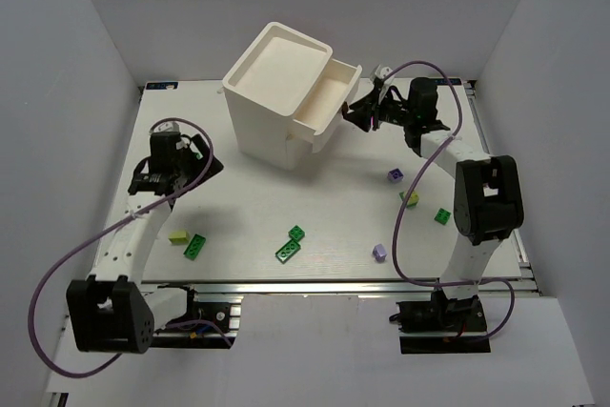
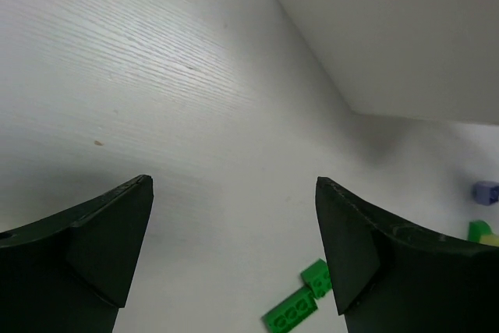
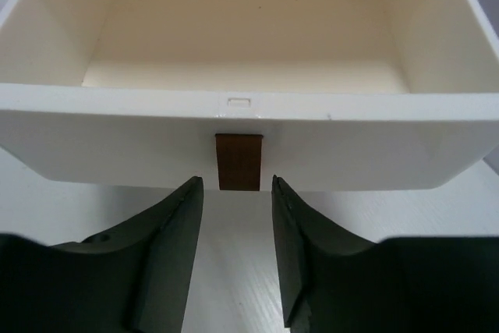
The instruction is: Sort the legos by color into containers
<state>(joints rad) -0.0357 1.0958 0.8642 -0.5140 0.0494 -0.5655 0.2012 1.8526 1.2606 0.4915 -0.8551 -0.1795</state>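
Observation:
The white cabinet [image 1: 272,83] stands at the back middle with its top drawer [image 1: 331,94] pulled out to the right; the drawer looks empty in the right wrist view [image 3: 249,37]. My right gripper [image 1: 362,109] sits just in front of the drawer's brown knob [image 3: 238,161]. It is open [image 3: 237,186], with a gap about as wide as the knob and nothing in it. My left gripper [image 1: 202,161] is wide open [image 2: 234,185] and empty, left of the cabinet. Two dark green legos [image 1: 296,233] [image 1: 287,251] lie front centre and show in the left wrist view [image 2: 295,313].
A yellow-green lego [image 1: 177,235] and a dark green one [image 1: 196,246] lie front left. Purple legos [image 1: 395,175] [image 1: 378,253], a yellow-green one [image 1: 410,199] and a green one [image 1: 443,216] lie near the right arm. White walls enclose the table.

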